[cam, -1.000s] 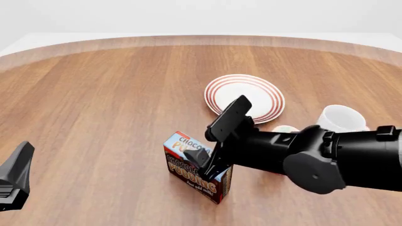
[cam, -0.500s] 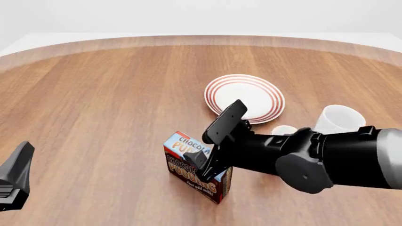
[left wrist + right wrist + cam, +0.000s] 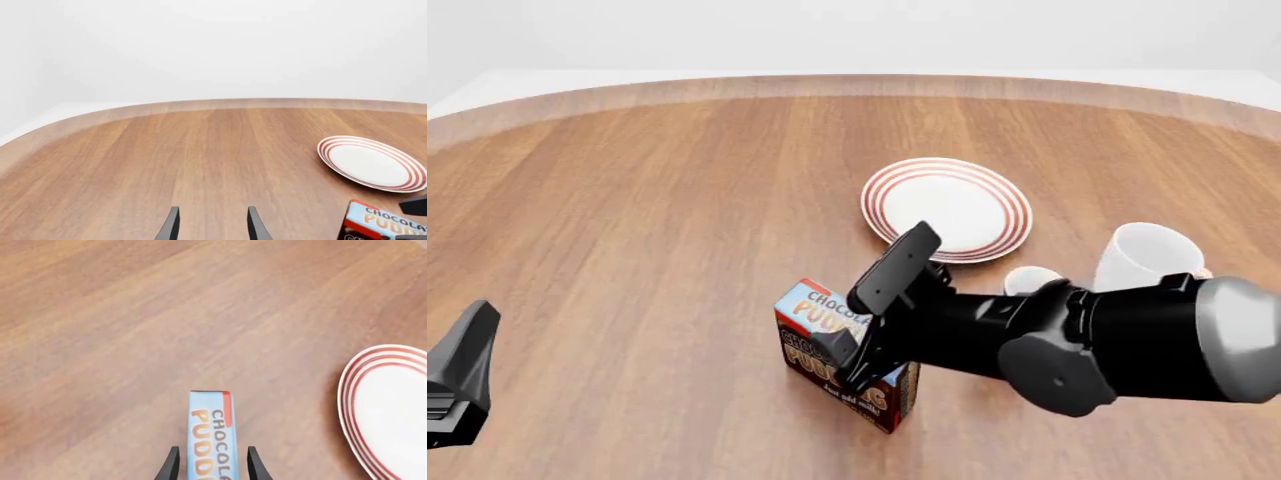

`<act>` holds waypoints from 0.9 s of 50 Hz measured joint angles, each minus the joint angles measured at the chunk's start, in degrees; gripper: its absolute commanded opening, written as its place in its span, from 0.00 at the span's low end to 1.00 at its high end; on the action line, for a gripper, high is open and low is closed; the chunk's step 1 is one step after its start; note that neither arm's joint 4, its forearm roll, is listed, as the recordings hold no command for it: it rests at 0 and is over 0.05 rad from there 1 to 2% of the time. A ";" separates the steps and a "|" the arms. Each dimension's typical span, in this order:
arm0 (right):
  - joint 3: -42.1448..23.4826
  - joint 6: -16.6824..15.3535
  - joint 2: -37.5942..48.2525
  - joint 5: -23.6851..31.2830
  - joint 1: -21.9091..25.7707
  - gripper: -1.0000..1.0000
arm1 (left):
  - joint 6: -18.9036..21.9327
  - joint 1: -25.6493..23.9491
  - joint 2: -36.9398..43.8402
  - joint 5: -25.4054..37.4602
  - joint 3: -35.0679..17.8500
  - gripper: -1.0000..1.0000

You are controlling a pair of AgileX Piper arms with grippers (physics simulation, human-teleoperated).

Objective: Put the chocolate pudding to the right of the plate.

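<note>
The chocolate pudding box (image 3: 822, 340) stands upright on the wooden table, in front of and left of the plate (image 3: 948, 208), a white plate with red rings. My right gripper (image 3: 857, 340) is open and low over the box. In the right wrist view its fingers (image 3: 173, 464) straddle the box's light-blue top (image 3: 212, 432), with a small gap on each side. My left gripper (image 3: 459, 380) rests at the front left, far from the box. The left wrist view shows it open and empty (image 3: 212, 212), with the plate (image 3: 371, 163) and the box (image 3: 381, 223) off to one side.
A white mug (image 3: 1148, 256) stands right of the plate, partly behind my right arm. A smaller pale cup (image 3: 1030, 279) shows just above the arm. The table's curved far edge (image 3: 854, 86) runs along the back.
My right arm has slid left and down, bringing its gripper lower around the pudding box. The box, the plate and the left arm have not moved.
</note>
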 measured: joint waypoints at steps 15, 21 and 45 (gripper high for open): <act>-0.45 1.26 2.20 -0.99 0.36 1.00 | 0.00 0.00 0.00 0.00 0.00 1.00; -0.73 1.84 3.14 -1.33 0.31 1.00 | 0.00 0.00 0.00 0.00 0.00 1.00; -2.21 3.59 6.30 -2.13 -0.61 0.00 | 0.00 0.00 0.00 0.00 0.00 1.00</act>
